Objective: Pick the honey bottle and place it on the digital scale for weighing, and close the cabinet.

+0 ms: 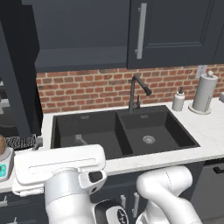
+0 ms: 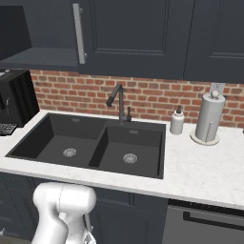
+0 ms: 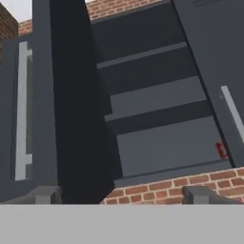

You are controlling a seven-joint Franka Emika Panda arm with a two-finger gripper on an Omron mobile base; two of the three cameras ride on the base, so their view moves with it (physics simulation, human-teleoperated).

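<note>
Honey bottle (image 1: 1, 143) — edge-cropped, atop digital scale (image 1: 4, 168)

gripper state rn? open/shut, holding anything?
gripper: open, holding nothing; its fingertips stand wide apart, facing the open cabinet.

Above me the cabinet (image 2: 133, 35) hung dark navy, its silver bar handle (image 2: 79, 33) vertical beside an open shelf bay at left. Below it I logged the brick backsplash (image 2: 147, 97), a black faucet (image 2: 118, 102) over the double sink (image 2: 90, 145), and a soap dispenser (image 2: 177, 121) near the paper towel holder (image 2: 208, 118) on the white counter (image 2: 200, 171).
</note>
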